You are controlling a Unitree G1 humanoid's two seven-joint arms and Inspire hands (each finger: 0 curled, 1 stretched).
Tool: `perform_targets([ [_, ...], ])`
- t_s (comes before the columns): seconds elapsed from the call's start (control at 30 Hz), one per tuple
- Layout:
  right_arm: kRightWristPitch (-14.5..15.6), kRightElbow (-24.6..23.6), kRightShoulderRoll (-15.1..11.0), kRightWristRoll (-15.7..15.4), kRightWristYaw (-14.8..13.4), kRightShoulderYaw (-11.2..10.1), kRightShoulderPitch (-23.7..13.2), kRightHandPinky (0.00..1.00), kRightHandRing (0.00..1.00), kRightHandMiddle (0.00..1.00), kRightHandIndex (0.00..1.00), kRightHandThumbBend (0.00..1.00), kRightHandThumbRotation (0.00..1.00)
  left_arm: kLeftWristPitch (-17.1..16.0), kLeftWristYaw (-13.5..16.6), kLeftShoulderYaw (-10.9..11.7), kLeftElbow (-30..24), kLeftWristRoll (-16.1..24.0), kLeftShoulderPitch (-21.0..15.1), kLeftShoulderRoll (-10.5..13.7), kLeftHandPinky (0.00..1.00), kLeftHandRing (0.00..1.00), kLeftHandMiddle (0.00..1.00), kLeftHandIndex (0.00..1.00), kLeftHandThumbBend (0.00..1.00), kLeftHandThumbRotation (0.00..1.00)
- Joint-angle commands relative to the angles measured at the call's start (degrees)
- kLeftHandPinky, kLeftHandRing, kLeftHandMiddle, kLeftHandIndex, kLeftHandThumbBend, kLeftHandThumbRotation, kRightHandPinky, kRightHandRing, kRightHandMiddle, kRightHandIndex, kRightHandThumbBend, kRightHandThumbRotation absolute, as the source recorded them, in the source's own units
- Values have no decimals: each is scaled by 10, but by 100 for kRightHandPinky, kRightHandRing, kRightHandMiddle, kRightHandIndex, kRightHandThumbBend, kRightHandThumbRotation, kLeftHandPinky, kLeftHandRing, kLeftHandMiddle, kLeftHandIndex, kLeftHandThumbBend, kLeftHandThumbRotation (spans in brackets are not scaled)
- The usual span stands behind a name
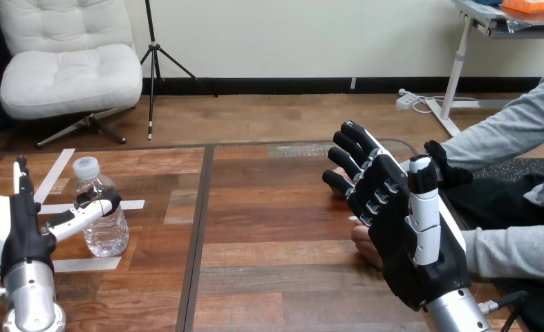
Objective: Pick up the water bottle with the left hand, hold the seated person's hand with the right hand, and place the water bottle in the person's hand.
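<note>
- Water bottle [104, 220] stands upright left of the table seam [198, 242]
- Left hand [20, 235] farther left of the seam, fingers straight, thumb across the bottle's front
- Right hand [400, 238] right of the seam, fingers spread, covering the person's hand [363, 247]

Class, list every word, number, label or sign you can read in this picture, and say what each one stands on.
Nothing here can be read as text.
water bottle: clear, no legible label.
white tape strips on the table: blank, no writing.
grey patch at the table's far edge: any marks on it are too blurred to read.
</note>
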Motion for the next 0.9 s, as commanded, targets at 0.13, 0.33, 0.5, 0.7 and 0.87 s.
perform_targets([
  [0.13, 0, -19, 1, 8, 2, -4, -27, 92, 96, 95, 92, 73, 100, -7, -3, -10, 10, 2, -59, 20, 93, 99, 100, 100, 100, 21],
  [0.33, -1, -20, 0, 8, 3, -4, -27, 92, 96, 95, 92, 73, 100, -6, -9, -13, 28, 2, -71, 23, 93, 99, 100, 100, 100, 20],
  [0.5, -2, -18, -1, 9, 5, -5, -27, 92, 96, 95, 92, 73, 100, 1, -9, -18, 41, 8, -82, 26, 92, 99, 100, 100, 100, 21],
  [0.7, -2, -19, -3, 9, 7, -5, -27, 92, 96, 95, 92, 73, 100, 1, -7, -25, 55, 13, -94, 30, 91, 99, 100, 100, 99, 20],
  [0.87, -3, -20, -3, 10, 7, -6, -28, 93, 96, 95, 93, 72, 100, 8, -4, -35, 59, 22, -103, 32, 91, 99, 100, 100, 98, 20],
])
